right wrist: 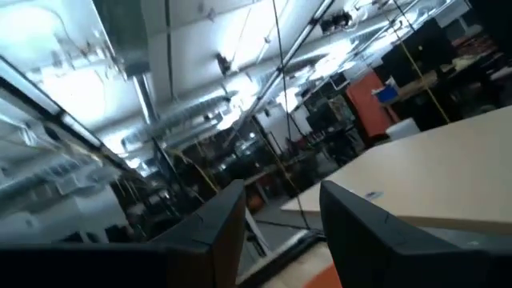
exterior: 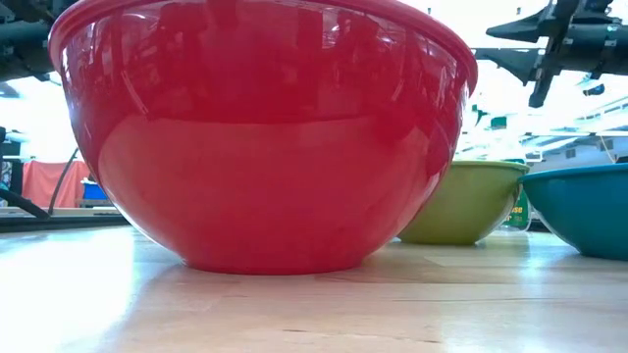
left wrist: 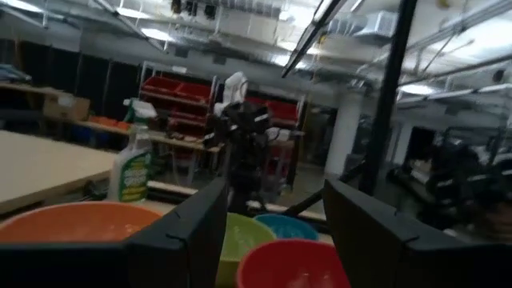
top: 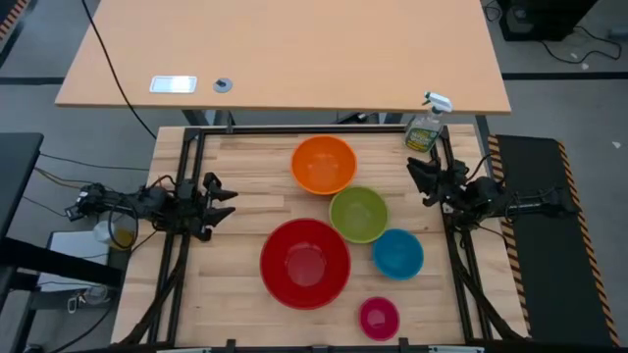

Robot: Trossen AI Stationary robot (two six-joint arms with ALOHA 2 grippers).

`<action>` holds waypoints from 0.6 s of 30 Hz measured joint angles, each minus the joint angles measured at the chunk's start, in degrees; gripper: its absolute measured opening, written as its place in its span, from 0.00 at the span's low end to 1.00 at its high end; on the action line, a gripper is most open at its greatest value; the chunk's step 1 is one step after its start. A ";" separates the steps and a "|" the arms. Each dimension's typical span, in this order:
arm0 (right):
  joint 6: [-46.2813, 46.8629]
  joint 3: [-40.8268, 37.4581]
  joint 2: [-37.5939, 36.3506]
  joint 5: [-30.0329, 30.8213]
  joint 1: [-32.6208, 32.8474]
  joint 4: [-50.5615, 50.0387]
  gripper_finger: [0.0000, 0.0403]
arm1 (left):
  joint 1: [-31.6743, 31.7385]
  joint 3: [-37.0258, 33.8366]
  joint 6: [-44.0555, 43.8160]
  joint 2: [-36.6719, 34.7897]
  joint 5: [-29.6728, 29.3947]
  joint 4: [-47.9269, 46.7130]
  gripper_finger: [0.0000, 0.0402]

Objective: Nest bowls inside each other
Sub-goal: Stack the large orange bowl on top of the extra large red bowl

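Five bowls stand apart, each on its base on the wooden table (top: 235, 245). They are the orange bowl (top: 324, 164), the lime green one (top: 358, 214), the large red one (top: 305, 263), the blue one (top: 397, 253) and the small magenta one (top: 379, 317). The red bowl (exterior: 265, 137) fills the low view. My left gripper (top: 228, 194) waits at the table's left edge, open and tipped a little upward, nothing between its fingers (left wrist: 192, 232). My right gripper (top: 416, 176) waits at the right edge, also open and empty; its fingers (right wrist: 352, 224) point up into the room.
A green spray bottle (top: 424, 127) stands at the table's far right corner, close to my right gripper. A light wooden desk (top: 285, 49) lies beyond the far edge. Black frame rails (top: 182, 245) run along both sides.
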 joint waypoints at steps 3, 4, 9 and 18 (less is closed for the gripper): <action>-3.16 5.47 4.21 -1.61 -0.62 -8.70 0.41 | 2.55 3.88 0.15 2.42 -1.02 -3.59 0.50; -4.03 8.14 6.78 -0.99 -0.82 -11.46 0.41 | 3.70 5.53 0.41 3.79 -1.12 -4.85 0.49; -7.67 24.38 23.81 4.32 -3.92 -26.20 0.40 | 9.77 12.47 0.85 11.76 -1.16 -10.91 0.45; 0.74 47.59 53.63 0.04 -17.01 -47.67 0.41 | 12.84 16.07 -0.79 18.64 -1.12 -12.76 0.44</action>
